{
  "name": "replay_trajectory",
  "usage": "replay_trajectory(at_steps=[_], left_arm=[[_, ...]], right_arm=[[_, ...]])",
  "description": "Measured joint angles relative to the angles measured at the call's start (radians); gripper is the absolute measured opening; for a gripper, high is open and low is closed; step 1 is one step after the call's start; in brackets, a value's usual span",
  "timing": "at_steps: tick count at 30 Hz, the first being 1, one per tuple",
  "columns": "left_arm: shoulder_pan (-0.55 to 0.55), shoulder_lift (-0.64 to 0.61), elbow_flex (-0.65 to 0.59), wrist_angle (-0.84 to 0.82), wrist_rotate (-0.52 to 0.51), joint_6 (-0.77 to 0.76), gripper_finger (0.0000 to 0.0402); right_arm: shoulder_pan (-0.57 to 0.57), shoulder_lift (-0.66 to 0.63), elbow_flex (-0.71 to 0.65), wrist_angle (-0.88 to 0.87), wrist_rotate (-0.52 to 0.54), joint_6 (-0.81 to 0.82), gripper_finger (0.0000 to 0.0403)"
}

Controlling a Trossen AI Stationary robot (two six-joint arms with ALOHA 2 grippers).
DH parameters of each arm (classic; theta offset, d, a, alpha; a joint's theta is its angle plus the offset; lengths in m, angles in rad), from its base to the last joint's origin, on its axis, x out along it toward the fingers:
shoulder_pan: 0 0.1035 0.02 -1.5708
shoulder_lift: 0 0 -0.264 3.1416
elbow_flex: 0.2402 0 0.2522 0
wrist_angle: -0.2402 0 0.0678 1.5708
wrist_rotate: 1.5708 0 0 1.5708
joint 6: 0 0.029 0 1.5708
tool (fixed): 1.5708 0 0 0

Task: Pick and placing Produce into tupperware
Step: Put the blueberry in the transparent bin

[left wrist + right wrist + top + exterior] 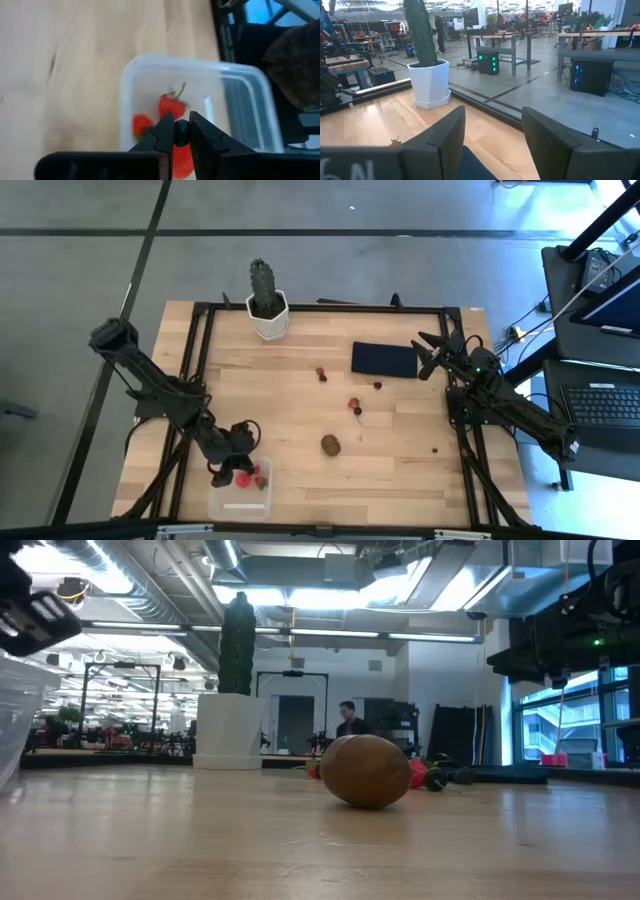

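The clear tupperware [240, 492] stands at the table's near left, with red strawberries [172, 106] inside it. My left gripper [181, 121] hangs over the box, shut on a tiny dark berry [181, 132]. On the wood lie a brown kiwi [330, 444], two strawberries [355, 406] [321, 373] and loose dark berries [378, 385] [434, 449]. My right gripper [430, 352] waits open at the far right, by the navy rectangle [384, 359], with nothing between its fingers [445, 135]. My left gripper pinches the dark berry [181, 132] between its two fingertips [165, 127]. The fingers slant downward over the open box. The berry is lifted clear, above the strawberries in the tupperware.
A green cactus in a white pot [267, 308] stands at the far edge. A black frame [330, 307] runs round the tabletop. In the low view the kiwi [367, 771] lies mid-table and the tupperware's wall [15, 720] shows at the left.
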Motion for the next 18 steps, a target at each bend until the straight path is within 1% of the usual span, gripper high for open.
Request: replay_trajectory(at_steps=[4,9,13,18], left_arm=[[0.0,0.063,0.042,-0.007,0.007,0.009,0.0033],[0.0,0.134,0.072,-0.027,0.008,0.002,0.0053],[0.0,0.151,0.087,-0.022,0.009,-0.02,0.0057],[0.0,0.151,0.088,-0.014,0.01,-0.021,0.005]], right_arm=[[0.0,0.0,0.0,0.0,0.0,0.0,0.0198],[0.0,0.0,0.0,-0.001,0.0,0.0,0.0198],[0.0,0.0,0.0,-0.001,0.0,0.0,0.0198],[0.0,0.0,0.0,-0.001,0.0,0.0,0.0198]])
